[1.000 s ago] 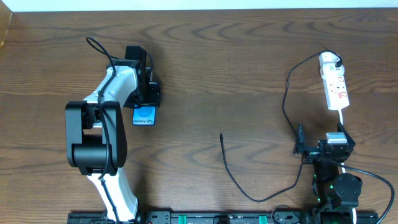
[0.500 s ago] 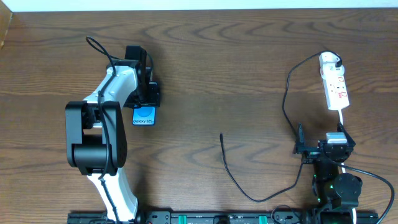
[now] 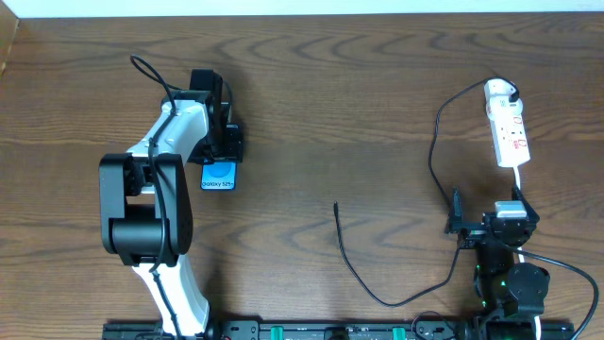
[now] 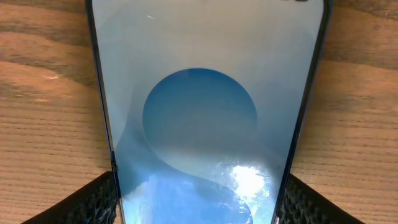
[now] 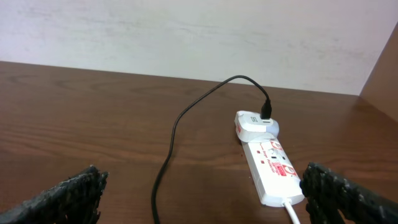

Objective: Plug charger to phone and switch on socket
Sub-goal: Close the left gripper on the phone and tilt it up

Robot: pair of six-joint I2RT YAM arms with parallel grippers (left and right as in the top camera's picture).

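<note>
Left gripper (image 4: 199, 204) clamped on phone (image 4: 199, 112) edges. Right gripper (image 5: 202, 199) jaws apart, empty; socket (image 5: 272, 167) at 1 o'clock, charger (image 5: 179, 121) plugged in.

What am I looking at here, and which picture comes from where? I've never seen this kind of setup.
Two robot arms with two-finger grippers work at a wooden table. One picture looks down from above; the other two come from cameras on each wrist. The left gripper has its fingers against both long edges of the phone, apparently gripping it flat on the table. The right gripper is open and empty, facing the socket. The charger runs from the socket's adapter, its free tip lying loose mid-table.
</note>
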